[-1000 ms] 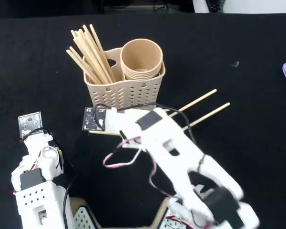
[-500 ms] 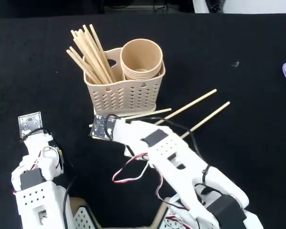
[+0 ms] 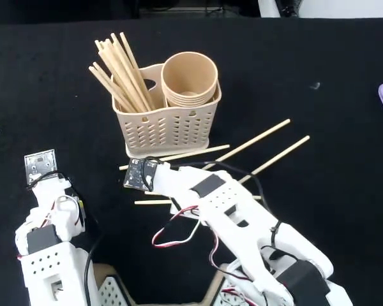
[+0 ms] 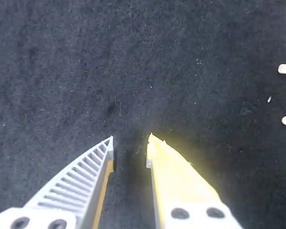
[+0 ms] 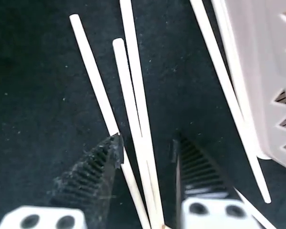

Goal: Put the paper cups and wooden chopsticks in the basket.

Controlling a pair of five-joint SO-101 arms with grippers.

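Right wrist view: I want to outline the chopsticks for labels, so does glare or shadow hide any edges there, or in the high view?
Right wrist view: the chopsticks glow nearly white on the black cloth, edges plain; the basket wall is washed pale too. High view: even light, no glare, hardly any shadow under the loose chopsticks.

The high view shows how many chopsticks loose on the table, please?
At least 5 chopsticks: one before the basket, two slanting to its right, two under the right arm, which may hide more.
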